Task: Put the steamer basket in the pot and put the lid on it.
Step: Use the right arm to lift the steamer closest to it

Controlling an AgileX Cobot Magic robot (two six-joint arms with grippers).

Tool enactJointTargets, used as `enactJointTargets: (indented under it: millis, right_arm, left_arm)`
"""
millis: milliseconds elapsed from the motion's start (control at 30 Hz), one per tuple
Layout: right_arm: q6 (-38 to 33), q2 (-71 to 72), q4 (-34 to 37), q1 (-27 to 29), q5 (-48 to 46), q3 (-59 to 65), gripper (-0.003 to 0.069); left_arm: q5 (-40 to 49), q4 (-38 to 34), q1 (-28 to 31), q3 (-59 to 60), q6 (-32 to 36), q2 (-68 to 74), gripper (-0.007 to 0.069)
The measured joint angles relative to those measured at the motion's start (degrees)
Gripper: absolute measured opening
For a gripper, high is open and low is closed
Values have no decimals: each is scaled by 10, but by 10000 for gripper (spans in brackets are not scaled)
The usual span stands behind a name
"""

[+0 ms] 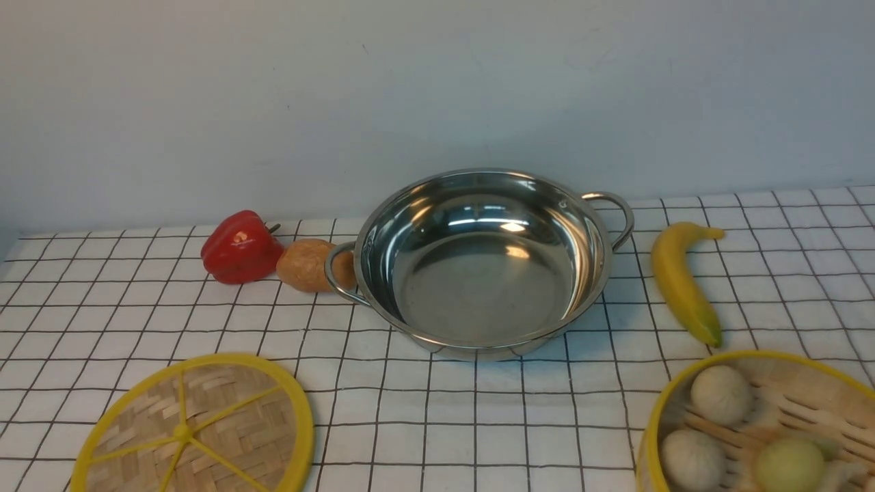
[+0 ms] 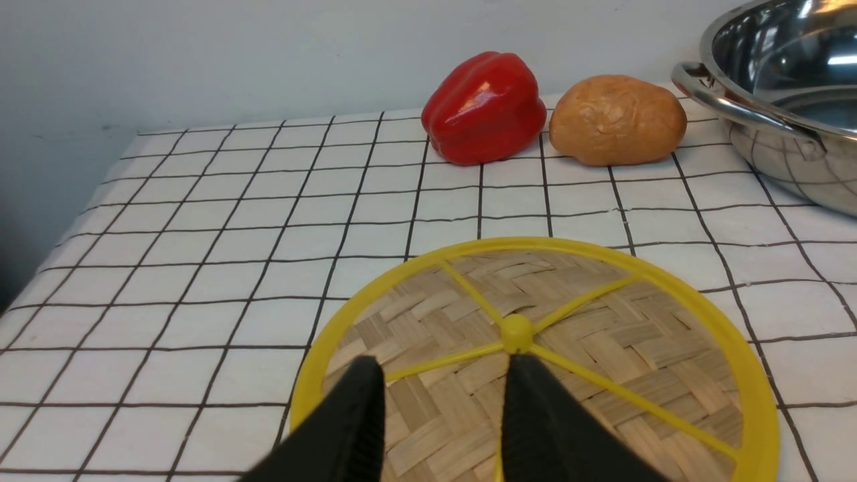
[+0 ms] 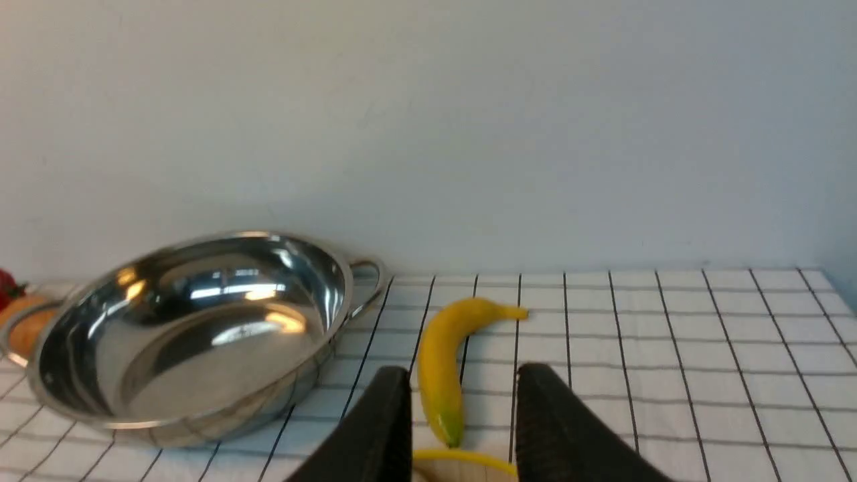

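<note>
pot comes first in the front view: a wide shallow shiny steel pot with two loop handles (image 1: 478, 294) sits empty at the back of the white checked cloth (image 1: 478, 424), seemingly ready to receive the round bamboo steamer basket with yellow rim (image 1: 813, 400). that basket rests at the near right corner, cropped by the frame, with pale round buns (image 1: 721, 393) on its slats. the flat woven bamboo lid with yellow spokes (image 1: 198, 430) lies near left, also cropped, and neither arm shows. in the left wrist view the left gripper (image 2: 445, 365) hangs over the lid by its centre knob, fingers parted and empty, probably lined up for later. in the right wrist view the right gripper (image 3: 465, 371) is released too, above a sliver of basket rim. the rest of the basket is hidden, and a yellow banana (image 3: 442, 361) lies beyond.
</note>
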State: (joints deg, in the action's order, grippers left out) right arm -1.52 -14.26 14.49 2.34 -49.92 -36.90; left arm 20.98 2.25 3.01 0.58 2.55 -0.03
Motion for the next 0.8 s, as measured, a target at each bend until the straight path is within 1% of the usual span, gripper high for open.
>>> enactJointTargets:
  millis: [67,233,333,467,500,567,800]
  right_arm:
    - [-1,-20,15,-5,-27,-23,242]
    - [-1,-54,48,-6,-26,-33,242]
    - [-3,-78,48,-6,-27,-34,242]
    - [-3,-126,15,-6,-62,-41,242]
    - [-3,-157,-11,-6,-92,-49,242]
    - [-4,-187,-35,-6,-117,-59,242]
    - [-31,-286,-84,-6,-133,-98,242]
  left_arm:
    - [0,0,0,0,0,0,243]
    - [0,0,0,0,0,0,243]
    - [0,0,0,0,0,0,243]
    - [0,0,0,0,0,0,243]
    - [0,0,0,0,0,0,243]
    - [0,0,0,0,0,0,243]
    - [0,0,0,0,0,0,243]
